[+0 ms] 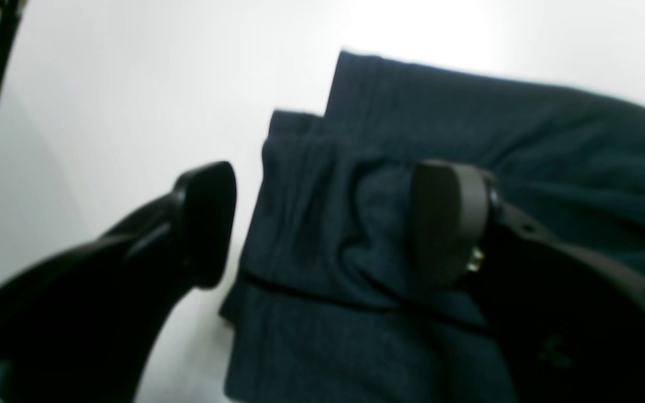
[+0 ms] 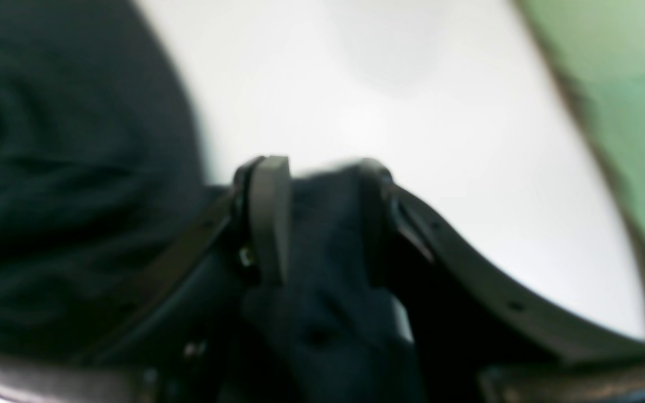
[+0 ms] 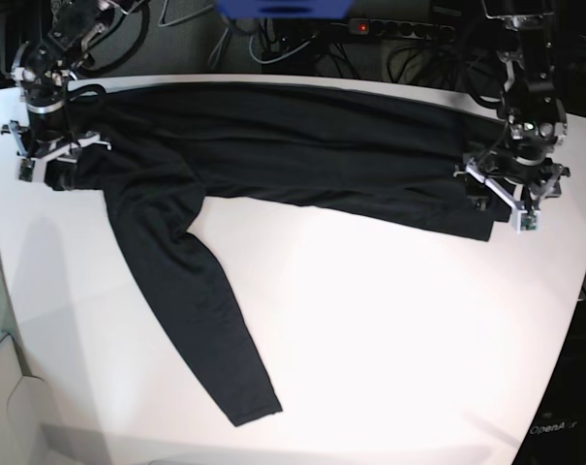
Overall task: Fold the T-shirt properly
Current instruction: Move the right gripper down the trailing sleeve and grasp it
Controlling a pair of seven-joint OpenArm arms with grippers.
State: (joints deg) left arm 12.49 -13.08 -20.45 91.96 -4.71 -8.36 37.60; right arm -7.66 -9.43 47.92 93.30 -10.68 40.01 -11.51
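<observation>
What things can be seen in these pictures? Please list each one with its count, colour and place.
T-shirt: one, black, long-sleeved, folded into a long band across the far part of the table, one sleeve lying loose toward the near edge.
Table: one, white, under the shirt.
Cables: several, dark, behind the far edge of the table.
Left end effector: one, black, open over the shirt's end, on the right in the base view; one finger over the cloth, the other over the bare table.
Right end effector: one, black, part open above the shirt, on the left in the base view.
</observation>
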